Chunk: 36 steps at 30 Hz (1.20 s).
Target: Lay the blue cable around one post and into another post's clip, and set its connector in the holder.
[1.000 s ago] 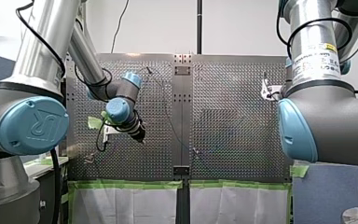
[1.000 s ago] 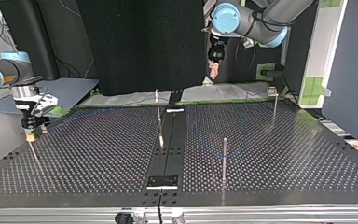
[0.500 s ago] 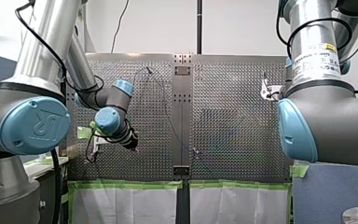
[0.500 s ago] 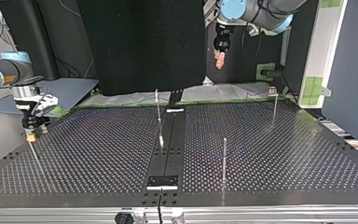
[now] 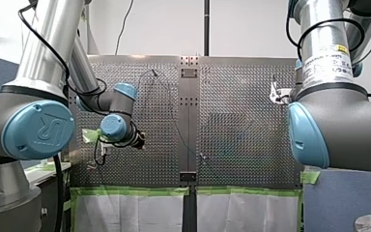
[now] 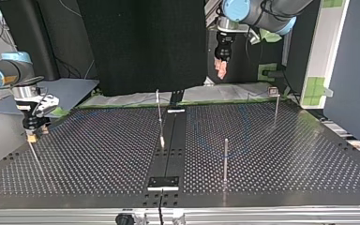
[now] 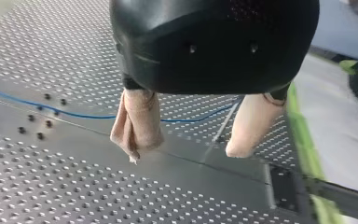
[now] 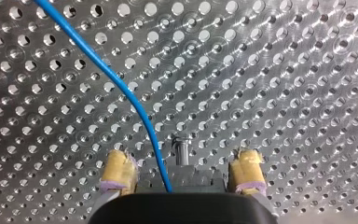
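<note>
Perforated table (image 6: pixel 286 154); my left gripper (image 7: pixel 185 150), spread and empty, shifted since before; my right gripper (image 8: pixel 182 171) spread.

In the right wrist view the cable (image 8: pixel 135 107) runs in toward the right gripper (image 8: pixel 182 161) and vanishes under its black body, end unseen. At the front view's right edge, my right arm (image 5: pixel 338 125) covers most of that gripper (only a pale bit shows). In the top view's middle the cable is too faint to trace.

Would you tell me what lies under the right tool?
The blue cable and a metal post on the perforated table; where the cable ends is covered by the right tool.
</note>
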### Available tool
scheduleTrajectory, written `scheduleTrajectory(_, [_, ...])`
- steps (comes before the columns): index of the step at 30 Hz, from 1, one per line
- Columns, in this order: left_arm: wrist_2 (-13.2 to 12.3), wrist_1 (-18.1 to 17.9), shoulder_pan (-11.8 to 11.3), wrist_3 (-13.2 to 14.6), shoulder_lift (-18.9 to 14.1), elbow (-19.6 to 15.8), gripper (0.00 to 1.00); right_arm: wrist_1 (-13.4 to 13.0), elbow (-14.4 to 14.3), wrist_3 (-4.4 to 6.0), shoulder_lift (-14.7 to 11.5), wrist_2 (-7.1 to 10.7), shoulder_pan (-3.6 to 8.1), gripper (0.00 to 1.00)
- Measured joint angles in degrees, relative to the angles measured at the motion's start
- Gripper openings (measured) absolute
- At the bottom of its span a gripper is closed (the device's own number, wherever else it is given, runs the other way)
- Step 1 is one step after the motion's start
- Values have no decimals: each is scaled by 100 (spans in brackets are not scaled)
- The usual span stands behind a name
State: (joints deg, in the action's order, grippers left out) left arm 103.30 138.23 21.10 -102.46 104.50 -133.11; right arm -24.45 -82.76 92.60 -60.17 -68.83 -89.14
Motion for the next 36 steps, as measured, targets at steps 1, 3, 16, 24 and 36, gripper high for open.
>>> scheduleTrajectory(1, [2,-68,-3,-1,0,6,100,-1,0,-1,0,0,0,100])
scheduleTrajectory(3, [5,-178,-5,-1,1,11,100,-1,0,-2,0,0,-1,100])
scheduleTrajectory(16, [135,-917,-8,248,2,9,100,0,0,-4,0,0,-6,100])
scheduleTrajectory(24, [208,-1349,-10,383,1,-115,100,-3,0,-4,0,0,-18,100])
scheduleTrajectory(36, [212,-1806,-8,378,1,-170,100,0,0,-4,0,0,-32,100])
